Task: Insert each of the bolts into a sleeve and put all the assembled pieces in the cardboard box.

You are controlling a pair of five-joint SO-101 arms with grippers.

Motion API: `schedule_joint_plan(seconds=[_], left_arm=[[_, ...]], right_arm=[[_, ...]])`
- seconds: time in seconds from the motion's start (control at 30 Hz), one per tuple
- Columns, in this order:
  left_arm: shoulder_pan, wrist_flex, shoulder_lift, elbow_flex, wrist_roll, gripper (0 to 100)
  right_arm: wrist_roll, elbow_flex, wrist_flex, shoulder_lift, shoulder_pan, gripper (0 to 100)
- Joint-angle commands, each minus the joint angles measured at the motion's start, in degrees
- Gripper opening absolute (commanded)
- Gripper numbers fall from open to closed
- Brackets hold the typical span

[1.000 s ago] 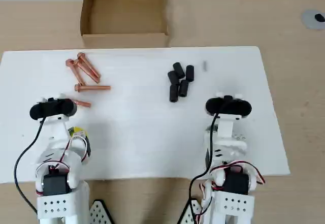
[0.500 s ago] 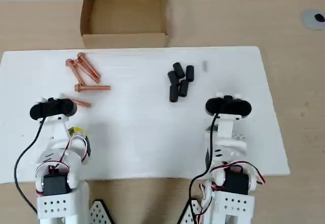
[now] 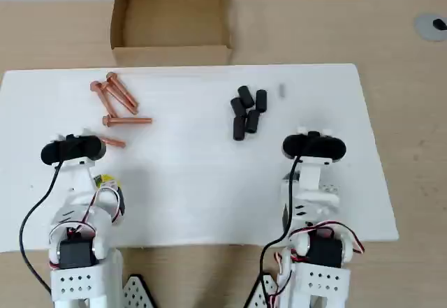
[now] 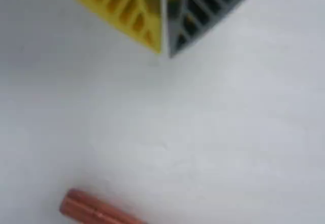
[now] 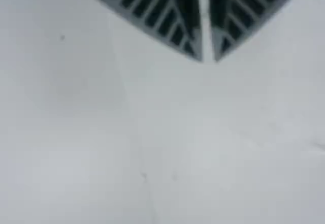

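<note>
Several copper bolts [image 3: 119, 102] lie on the white sheet [image 3: 188, 175] at the left, one of them [image 3: 114, 142] beside the left arm's head. Several black sleeves [image 3: 248, 112] lie clustered right of centre. The cardboard box [image 3: 171, 18] stands open and empty at the back. My left gripper [image 4: 165, 51] is shut, yellow and grey fingers together just above the sheet, with a bolt's end [image 4: 94, 210] close by. My right gripper [image 5: 205, 56] is shut over bare sheet with nothing in it. Both arms sit folded near the front edge.
The wooden table [image 3: 412, 98] surrounds the sheet. A grey round disc [image 3: 431, 26] sits at the back right. Bare sheet lies between the two arms and in front of the bolts and sleeves.
</note>
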Motion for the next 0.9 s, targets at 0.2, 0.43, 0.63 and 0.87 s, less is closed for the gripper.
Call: schedule_joint_plan(seconds=[0.2,0.43,0.63,0.87], left_arm=[[0.53,-0.09,-0.66,-0.97,-0.18,1],[0.53,-0.09,-0.66,-0.97,-0.18,1],[1.05,-0.18,-0.66,-0.97,-0.09,1],[1.05,-0.18,-0.66,-0.97,-0.09,1]], right_arm=[[0.26,0.13,0.09,-6.37,0.92,1.0],[0.26,0.13,0.09,-6.37,0.92,1.0],[0.26,0.13,0.09,-6.37,0.92,1.0],[0.26,0.13,0.09,-6.37,0.92,1.0]])
